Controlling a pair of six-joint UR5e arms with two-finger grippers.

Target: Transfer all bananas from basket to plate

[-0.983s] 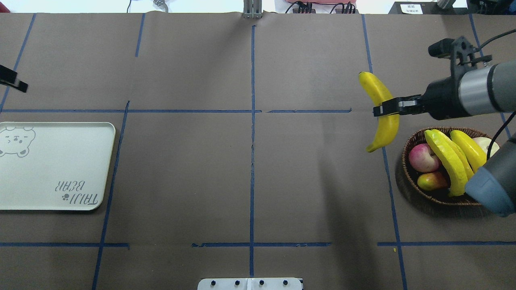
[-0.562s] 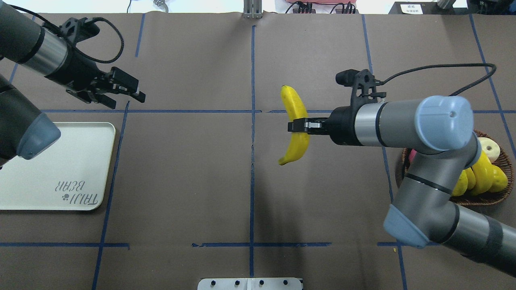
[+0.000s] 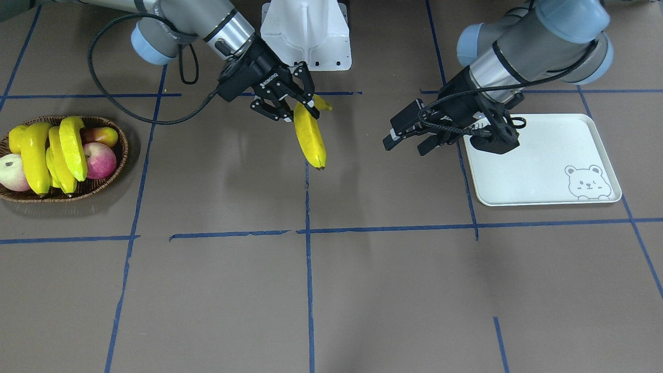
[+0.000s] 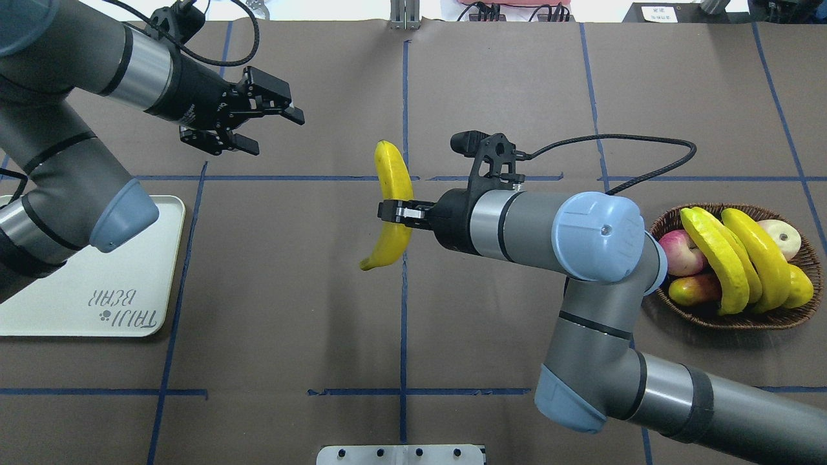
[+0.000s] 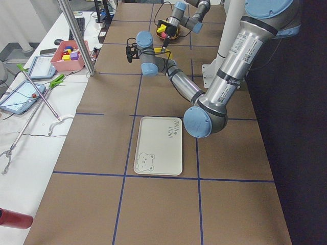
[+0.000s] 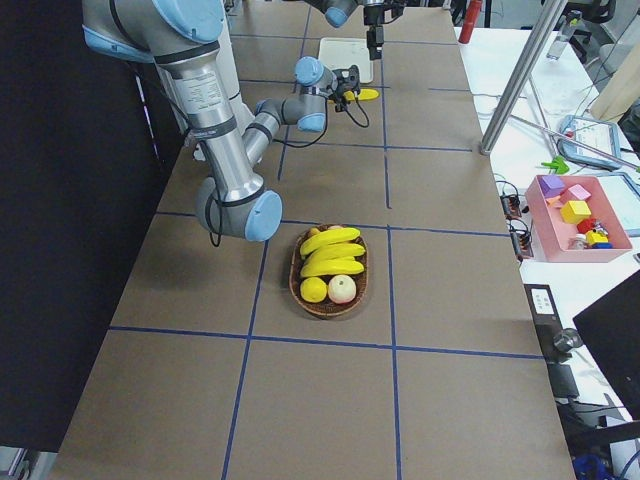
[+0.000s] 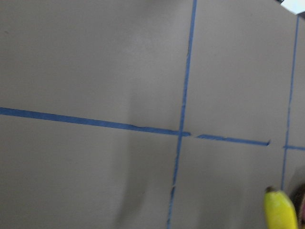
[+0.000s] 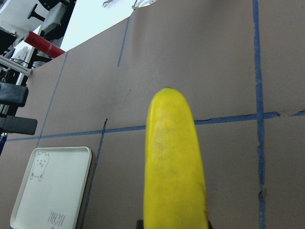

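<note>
I log right gripper clamped on one banana mid-length, above table centre; left gripper spread, empty, near plate; other bananas in basket.

plate: bear corner under left arm | banana: lower end cut off at bottom edge

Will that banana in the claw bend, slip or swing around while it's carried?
Probably stiff: the banana holds its curve though the right gripper pinches only its middle. Its glossy skin looks slippery, so it might pivot in the grip. Set down, its curve would likely make it rock, not roll.
</note>
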